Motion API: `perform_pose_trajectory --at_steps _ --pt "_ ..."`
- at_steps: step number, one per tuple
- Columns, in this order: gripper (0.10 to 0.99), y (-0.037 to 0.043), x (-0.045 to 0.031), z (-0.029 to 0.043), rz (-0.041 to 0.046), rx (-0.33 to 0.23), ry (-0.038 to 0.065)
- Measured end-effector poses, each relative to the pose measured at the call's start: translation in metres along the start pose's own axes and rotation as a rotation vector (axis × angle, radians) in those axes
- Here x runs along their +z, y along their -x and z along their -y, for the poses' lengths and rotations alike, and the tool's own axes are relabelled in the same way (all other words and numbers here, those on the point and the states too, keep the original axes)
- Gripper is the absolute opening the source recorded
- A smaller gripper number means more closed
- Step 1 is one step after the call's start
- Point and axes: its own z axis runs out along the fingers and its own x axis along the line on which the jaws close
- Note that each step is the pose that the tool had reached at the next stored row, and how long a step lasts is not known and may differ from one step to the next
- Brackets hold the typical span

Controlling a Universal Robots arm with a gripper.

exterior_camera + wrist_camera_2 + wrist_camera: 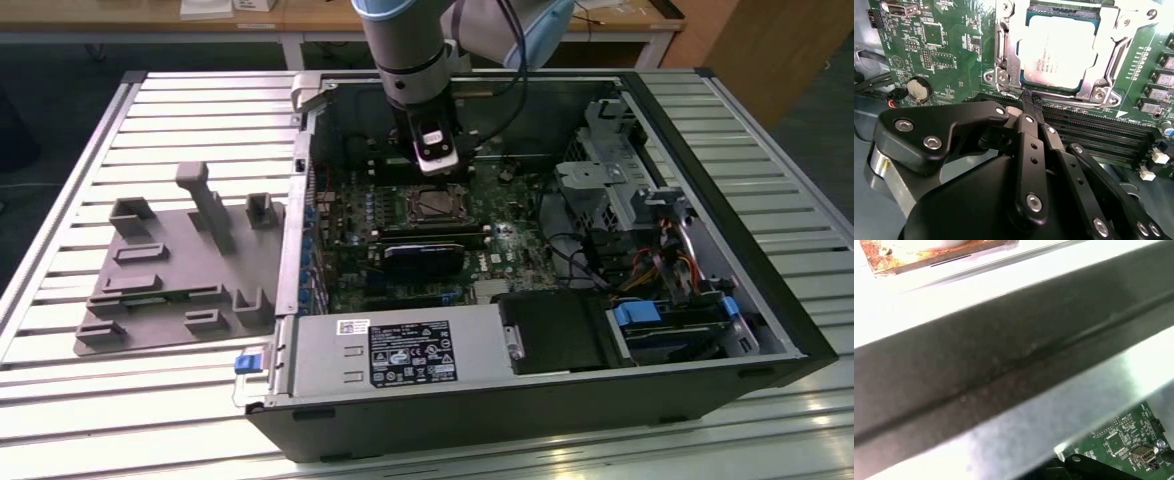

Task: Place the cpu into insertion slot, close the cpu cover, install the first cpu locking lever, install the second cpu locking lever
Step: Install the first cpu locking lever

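Two steps look finished, judging by the second wrist view: the chip (1054, 50) lies flat in its socket, and the cover (1008, 60), a thin silvery metal frame with a square window, lies down around it. Nearest the camera is the gripper (1030, 100), matt black jointed links with bright screw heads. Its fingers (1029, 150) are clenched to a narrow point that meets the cover's near edge. I cannot tell whether a lever wire is nipped between them.

I judge the step in hand to be a locking lever. That calls for a steady push on thin, springy wire without scraping the board.

Just right of the tips run long black ribbed memory slots (1089, 135); straight ahead is the socket. To the left is the green board (949, 45) with its round shiny coin battery (918, 89).

In the exterior view the arm (407, 60) reaches down at twelve o'clock of the socket, inside the open dark case (694, 150). A grey moulded tray (174, 270) lies at nine o'clock of the case on the ribbed metal worktop (80, 400).
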Motion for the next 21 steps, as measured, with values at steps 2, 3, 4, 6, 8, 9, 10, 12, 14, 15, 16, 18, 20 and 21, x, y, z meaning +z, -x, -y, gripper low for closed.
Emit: perform_pose_trajectory --at_steps 2,3,4,6,8,9,10,12,14,15,16,18,20,21 --pt "0.102 0.0003 -0.0013 -0.0003 0.0 0.0 0.0" --pt "0.102 0.0004 -0.0022 -0.0005 0.0 0.0 0.0" --pt "0.102 0.0006 -0.0031 -0.0007 0.0 0.0 0.0" --pt "0.102 0.0009 -0.0048 -0.001 0.0003 0.0 -0.001" --pt "0.102 0.0013 -0.007 -0.0015 0.0009 -0.001 -0.002" --pt "0.102 0.0016 -0.0086 -0.0018 0.001 -0.001 -0.002" --pt "0.102 0.0018 -0.01 -0.0021 0.001 -0.001 -0.002" --pt "0.102 0.0023 -0.0127 -0.0028 0.001 -0.001 -0.002" --pt "0.102 0.0026 -0.0144 -0.0031 0.0029 -0.001 -0.006" --pt "0.102 0.0027 -0.015 -0.0033 0.0045 -0.002 -0.009" --pt "0.102 0.0028 -0.0154 -0.0034 0.006 -0.003 -0.012" --pt "0.102 0.0028 -0.0156 -0.0034 0.0098 -0.004 -0.02" --pt "0.102 0.0029 -0.0157 -0.0033 0.0177 -0.007 -0.037" --pt "0.102 0.0029 -0.0156 -0.0034 0.0207 -0.009 -0.043"
